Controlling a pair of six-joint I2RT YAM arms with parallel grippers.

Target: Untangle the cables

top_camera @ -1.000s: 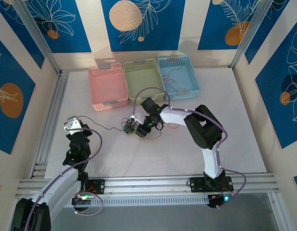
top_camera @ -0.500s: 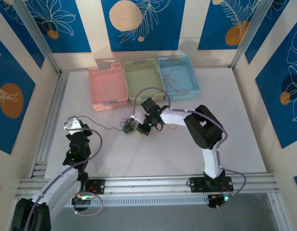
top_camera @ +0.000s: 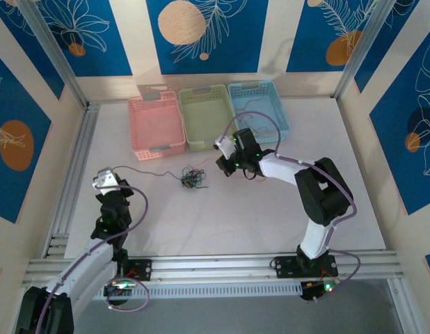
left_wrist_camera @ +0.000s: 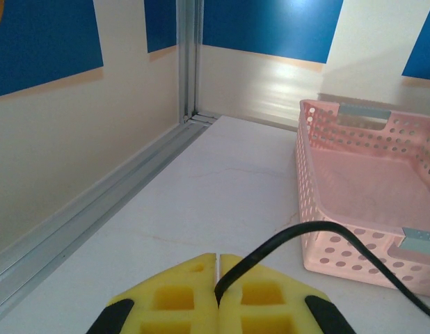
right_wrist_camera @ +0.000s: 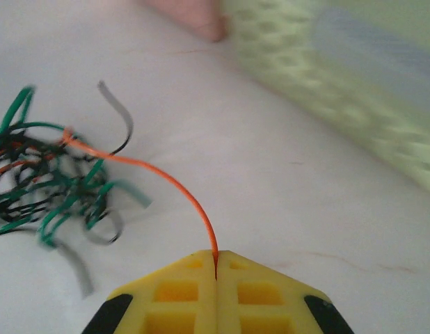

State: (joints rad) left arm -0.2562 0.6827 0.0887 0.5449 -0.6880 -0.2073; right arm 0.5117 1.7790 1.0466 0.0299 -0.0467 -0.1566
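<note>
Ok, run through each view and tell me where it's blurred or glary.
Right wrist: green basket smeared by blur, cable clump soft, orange wire crisp near the fingers. Left wrist: black cable sharp, glare on the back wall behind the pink basket. Top external: even light, sharp.

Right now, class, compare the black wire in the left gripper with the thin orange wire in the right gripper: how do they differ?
The black wire looks thicker than the orange wire. The black wire arcs up in front of the pink plastic basket; the orange wire curves left into the green-and-black tangle. Each is pinched in a shut gripper: left gripper, right gripper.
</note>
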